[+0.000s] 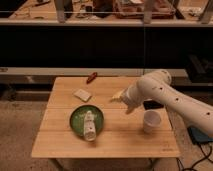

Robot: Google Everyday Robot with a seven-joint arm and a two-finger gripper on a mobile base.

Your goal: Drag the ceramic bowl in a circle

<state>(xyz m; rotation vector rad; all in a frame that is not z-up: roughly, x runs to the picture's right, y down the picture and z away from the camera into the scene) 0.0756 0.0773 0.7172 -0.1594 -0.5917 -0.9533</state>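
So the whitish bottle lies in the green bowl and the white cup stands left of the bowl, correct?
Not quite: the camera view shows the white cup right of the green bowl, with the bottle lying in it. The gripper hangs between bowl and cup.

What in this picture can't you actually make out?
Camera view:
- Bowl's middle: covered by the whitish bottle lying in it.
- Red thing at the far edge: too small to name.
- Arm's base: cut off at right edge.
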